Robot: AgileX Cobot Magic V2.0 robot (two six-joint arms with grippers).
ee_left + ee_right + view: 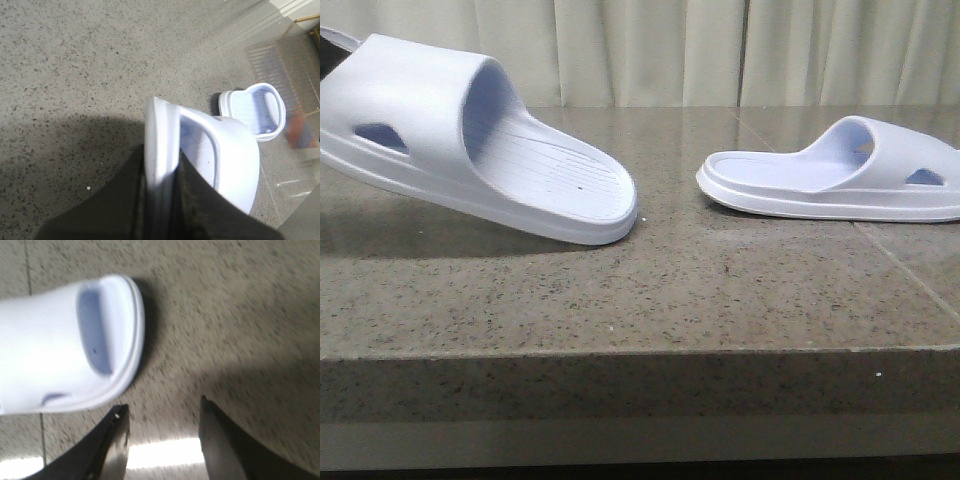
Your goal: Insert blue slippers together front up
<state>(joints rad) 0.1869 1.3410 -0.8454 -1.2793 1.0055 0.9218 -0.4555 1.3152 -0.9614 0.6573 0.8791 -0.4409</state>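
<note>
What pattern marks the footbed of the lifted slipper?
Fine parallel grooves on the lifted slipper, very pale blue; clearest in the front view.

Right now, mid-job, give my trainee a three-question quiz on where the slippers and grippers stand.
1. True or false: the left gripper is shut on the left slipper, which is tilted with its gripped end raised.
2. Multiple choice: the right slipper is A) lying flat on the stone table, apart from the other; B) held by the right gripper; C) pushed into the left slipper.
3. Fill in: the right gripper is ____, with nothing between its fingers.

Key: 1 true; 2 A; 3 open.
</note>
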